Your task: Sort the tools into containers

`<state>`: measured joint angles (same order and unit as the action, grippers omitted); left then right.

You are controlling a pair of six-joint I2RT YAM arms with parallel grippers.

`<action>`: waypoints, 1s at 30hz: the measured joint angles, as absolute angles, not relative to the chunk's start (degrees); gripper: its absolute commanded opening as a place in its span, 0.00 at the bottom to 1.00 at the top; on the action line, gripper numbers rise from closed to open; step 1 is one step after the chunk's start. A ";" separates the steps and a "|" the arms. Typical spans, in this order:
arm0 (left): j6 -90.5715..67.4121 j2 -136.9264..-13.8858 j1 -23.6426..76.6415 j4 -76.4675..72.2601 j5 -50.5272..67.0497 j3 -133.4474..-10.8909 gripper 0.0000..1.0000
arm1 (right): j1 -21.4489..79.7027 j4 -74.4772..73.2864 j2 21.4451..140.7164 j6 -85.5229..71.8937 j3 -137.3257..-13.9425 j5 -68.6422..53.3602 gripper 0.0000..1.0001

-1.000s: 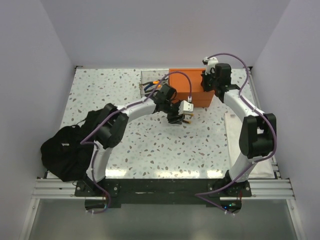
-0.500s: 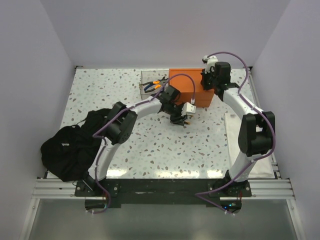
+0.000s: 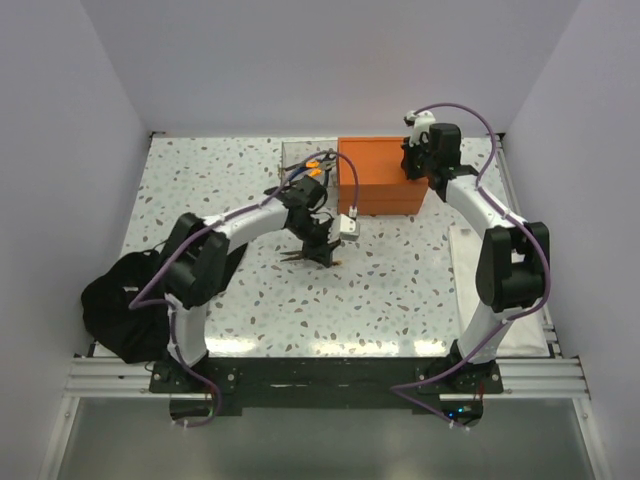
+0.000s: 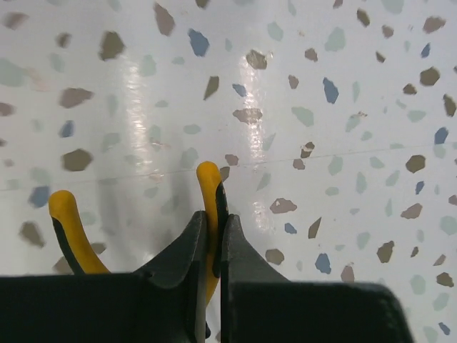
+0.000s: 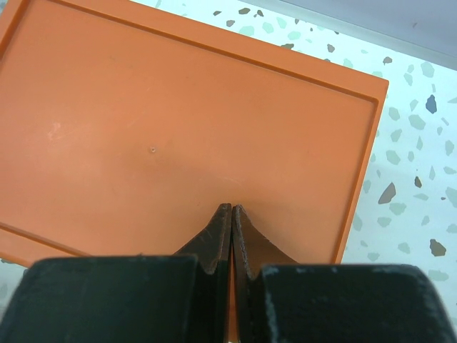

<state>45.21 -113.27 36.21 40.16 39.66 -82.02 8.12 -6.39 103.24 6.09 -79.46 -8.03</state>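
My left gripper is shut on one yellow-and-black handle of the pliers. Their other handle splays out to the left, just over the speckled table; I cannot tell whether they are lifted off it. From above, the left gripper sits mid-table, in front of the small clear box, which holds blue-handled and orange-handled tools. My right gripper is shut and empty, just above the closed lid of the orange box. In the top view this gripper is over the orange box's right end.
A floppy black bag lies at the near left beside the left arm's base. A flat white sheet lies along the right side by the right arm. White walls close in the table on three sides.
My left gripper has closed on the pliers handle and swung left and nearer, away from the front of the orange box. The right arm has not moved.
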 measured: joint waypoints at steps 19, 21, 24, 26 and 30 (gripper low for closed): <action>29.34 -102.13 24.84 15.84 30.89 -96.92 0.00 | 8.12 -5.69 105.06 6.22 -81.30 -7.09 0.00; 27.42 -107.00 24.45 13.93 30.76 -98.78 0.00 | 8.12 -5.67 105.67 6.22 -81.97 -7.01 0.00; 23.75 -113.62 23.92 11.20 30.81 -101.71 0.00 | 8.12 -5.72 106.02 6.24 -82.41 -6.98 0.00; 21.69 -116.92 23.64 10.59 30.68 -103.90 0.00 | 8.12 -5.67 106.13 6.26 -82.52 -6.98 0.00; 18.41 -120.68 23.14 8.78 30.59 -107.42 0.00 | 8.12 -5.67 106.13 6.28 -82.54 -6.98 0.00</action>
